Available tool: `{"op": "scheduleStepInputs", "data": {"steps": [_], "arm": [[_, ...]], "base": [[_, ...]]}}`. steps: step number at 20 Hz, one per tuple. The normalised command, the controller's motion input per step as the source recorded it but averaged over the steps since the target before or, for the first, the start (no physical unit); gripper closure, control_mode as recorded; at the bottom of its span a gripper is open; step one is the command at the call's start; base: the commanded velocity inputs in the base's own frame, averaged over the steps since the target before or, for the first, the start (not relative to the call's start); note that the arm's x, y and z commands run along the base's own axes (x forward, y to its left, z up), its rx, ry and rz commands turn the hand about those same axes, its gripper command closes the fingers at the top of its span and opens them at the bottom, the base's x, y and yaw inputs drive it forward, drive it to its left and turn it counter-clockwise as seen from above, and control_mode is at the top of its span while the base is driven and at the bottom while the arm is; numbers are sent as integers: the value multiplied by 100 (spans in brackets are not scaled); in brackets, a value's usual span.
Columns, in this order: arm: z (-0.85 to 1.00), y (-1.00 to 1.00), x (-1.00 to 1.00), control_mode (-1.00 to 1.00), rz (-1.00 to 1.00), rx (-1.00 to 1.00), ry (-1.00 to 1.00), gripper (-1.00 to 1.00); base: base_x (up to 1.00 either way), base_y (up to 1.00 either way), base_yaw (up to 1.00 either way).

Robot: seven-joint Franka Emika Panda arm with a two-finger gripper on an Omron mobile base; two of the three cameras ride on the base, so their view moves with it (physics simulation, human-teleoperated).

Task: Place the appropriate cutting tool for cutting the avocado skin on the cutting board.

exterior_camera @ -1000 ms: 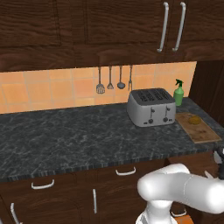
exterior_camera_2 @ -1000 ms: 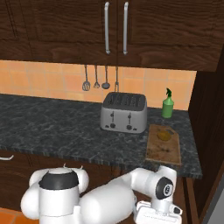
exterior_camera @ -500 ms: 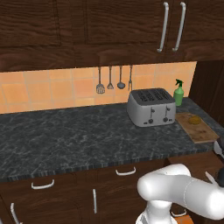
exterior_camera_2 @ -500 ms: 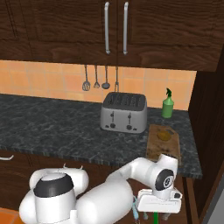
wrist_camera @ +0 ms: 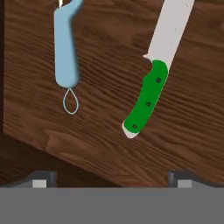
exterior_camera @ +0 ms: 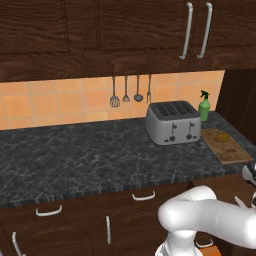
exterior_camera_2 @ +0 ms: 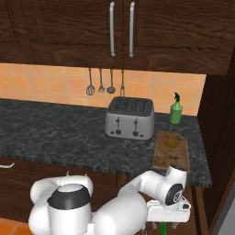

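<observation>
In the hand view the cutting tool (wrist_camera: 148, 94), a slim knife with a silvery blade and a green handle, lies flat on a brown wooden surface (wrist_camera: 105, 131). My gripper (wrist_camera: 112, 180) hangs open above it, the handle end just ahead of the gap between the fingertips. The hand is low in front of the cabinets, below the counter edge (exterior_camera_2: 158, 224). Up on the counter the cutting board (exterior_camera: 231, 150) (exterior_camera_2: 170, 156) lies to the right of the toaster. The avocado (exterior_camera: 222, 136) (exterior_camera_2: 172, 142) rests on the board's far half.
A light-blue-handled tool (wrist_camera: 65, 48) with a wire loop lies left of the knife on the same wood. A silver toaster (exterior_camera: 172, 122) (exterior_camera_2: 130, 118) and a green spray bottle (exterior_camera: 204, 106) (exterior_camera_2: 175, 109) stand near the board. Dark utensils (exterior_camera: 126, 92) hang on the tiled wall.
The arm's forearm and wrist have shifted a little in front of the lower cabinets. The jaws have stayed open. Nothing on the counter has moved.
</observation>
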Motion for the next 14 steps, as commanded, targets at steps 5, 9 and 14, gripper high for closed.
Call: {"op": "scheduleStepInputs", "data": {"steps": [5, 9, 14], "arm": [[-37, -5, 40, -100, -11, 0, -3, -100], [-51, 0, 25, -100, -9, 0, 0, -100], [-59, 0, 12, -100, -6, 0, 0, -100]], "base": [[0, 0, 0], [0, 0, 0], [0, 0, 0]]}}
